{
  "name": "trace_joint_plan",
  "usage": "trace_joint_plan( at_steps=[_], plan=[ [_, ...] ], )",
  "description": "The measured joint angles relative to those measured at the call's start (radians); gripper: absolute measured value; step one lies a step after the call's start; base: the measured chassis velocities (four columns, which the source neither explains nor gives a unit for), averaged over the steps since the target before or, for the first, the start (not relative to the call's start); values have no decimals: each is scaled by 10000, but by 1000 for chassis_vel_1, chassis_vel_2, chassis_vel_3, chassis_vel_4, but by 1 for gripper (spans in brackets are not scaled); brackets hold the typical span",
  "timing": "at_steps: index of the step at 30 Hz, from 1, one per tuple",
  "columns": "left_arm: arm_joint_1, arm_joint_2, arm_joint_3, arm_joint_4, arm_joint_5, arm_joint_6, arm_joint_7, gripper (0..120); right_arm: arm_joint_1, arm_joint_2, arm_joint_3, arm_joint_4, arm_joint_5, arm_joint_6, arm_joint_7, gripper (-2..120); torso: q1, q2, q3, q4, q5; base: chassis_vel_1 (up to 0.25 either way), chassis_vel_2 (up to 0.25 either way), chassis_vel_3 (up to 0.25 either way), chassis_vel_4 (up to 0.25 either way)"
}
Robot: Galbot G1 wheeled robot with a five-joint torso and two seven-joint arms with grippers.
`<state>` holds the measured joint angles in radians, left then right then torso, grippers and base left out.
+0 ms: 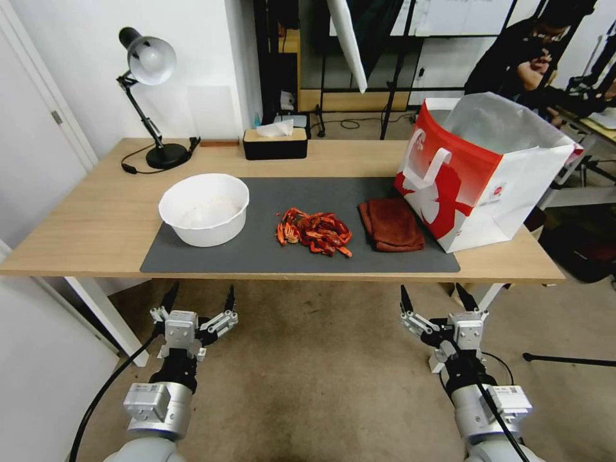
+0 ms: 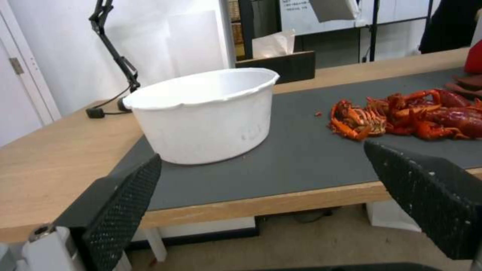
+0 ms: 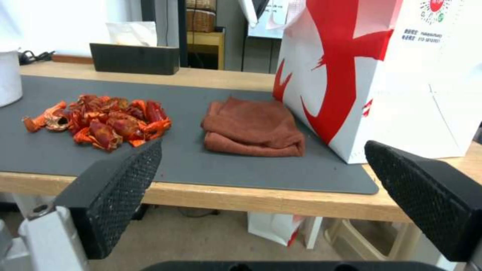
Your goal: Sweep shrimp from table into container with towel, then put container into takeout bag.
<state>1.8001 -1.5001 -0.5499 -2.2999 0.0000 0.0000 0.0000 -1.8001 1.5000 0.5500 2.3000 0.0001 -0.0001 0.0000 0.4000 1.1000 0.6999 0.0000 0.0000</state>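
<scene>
The shrimp (image 1: 314, 232) (image 2: 409, 116) (image 3: 100, 120) lie in a red-orange pile at the middle of the dark grey mat on the table (image 1: 83, 218). The white container (image 1: 204, 208) (image 2: 206, 113) stands upright on the mat's left part. A folded rust-red towel (image 1: 391, 224) (image 3: 253, 128) lies on the mat's right part, beside the red-and-white takeout bag (image 1: 481, 173) (image 3: 371, 71), which stands open at the table's right end. My left gripper (image 1: 199, 299) (image 2: 261, 165) hangs open below the front edge, short of the container. My right gripper (image 1: 435, 297) (image 3: 263, 152) is open too, below the edge before the towel.
A black tissue box (image 1: 274, 142) and a desk lamp (image 1: 151, 96) stand along the back of the table. Bare wood lies left of the container. Carpeted floor (image 1: 321, 372) spreads between the arms and the table's white legs.
</scene>
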Motion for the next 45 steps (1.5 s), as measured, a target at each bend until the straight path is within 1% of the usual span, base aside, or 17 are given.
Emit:
trace_joint_plan(
  at_steps=[17,18,19,20,21,22,23,24,25,26,29,30,33,45],
  plan=[
    [-2,6,5,0,-29,13,-6,100,10,16,-20,-12,-36,-15,-30,100,0,0,1,0,-2,0,0,0,0],
    [-9,15,24,0,-74,40,-16,100,24,55,-76,-59,-93,-56,-91,100,0,0,1,0,2,0,0,0,0],
    [-30,50,65,0,-210,122,-57,100,81,144,-161,-170,-284,-157,-265,100,0,1,0,0,-11,0,0,0,0],
    [-88,140,210,0,-571,346,-150,100,208,400,-495,-491,-727,-500,-715,100,0,0,0,0,2,0,0,0,0],
    [-147,215,329,3,-887,551,-238,100,332,638,-784,-788,-1160,-813,-1145,100,0,1,1,-1,5,0,0,0,0],
    [-147,215,329,3,-887,551,-238,100,332,638,-784,-788,-1160,-813,-1145,100,0,1,1,-1,5,0,0,0,0],
    [-227,313,501,15,-1309,821,-354,100,472,909,-1130,-1115,-1609,-1141,-1618,100,1,-1,1,2,6,0,0,0,0],
    [-287,411,635,24,-1670,1048,-461,100,545,1021,-1267,-1259,-1815,-1267,-1827,100,2,-1,3,2,5,0,0,0,0],
    [-353,500,769,38,-2031,1286,-564,100,611,1068,-1313,-1317,-1917,-1307,-1918,100,2,0,2,3,-7,0,0,0,0],
    [-353,500,769,38,-2031,1286,-564,100,611,1068,-1313,-1317,-1917,-1307,-1918,100,2,0,2,3,-7,0,0,0,0],
    [-554,784,1226,73,-3179,2005,-874,100,680,1075,-1359,-1330,-1985,-1347,-1984,100,1,0,2,-1,0,0,0,0,0],
    [-618,849,1323,128,-3415,2027,-869,100,696,1075,-1353,-1308,-1987,-1349,-1985,100,2,0,2,-3,-2,0,0,0,0],
    [-667,897,1344,159,-3535,1961,-815,100,737,1077,-1319,-1267,-1983,-1357,-1985,100,2,0,2,0,-1,0,0,0,0],
    [-705,894,1243,216,-3513,1740,-704,100,771,1116,-1199,-1214,-1865,-1360,-1952,100,1,0,0,-1,2,0,0,0,0]
  ],
)
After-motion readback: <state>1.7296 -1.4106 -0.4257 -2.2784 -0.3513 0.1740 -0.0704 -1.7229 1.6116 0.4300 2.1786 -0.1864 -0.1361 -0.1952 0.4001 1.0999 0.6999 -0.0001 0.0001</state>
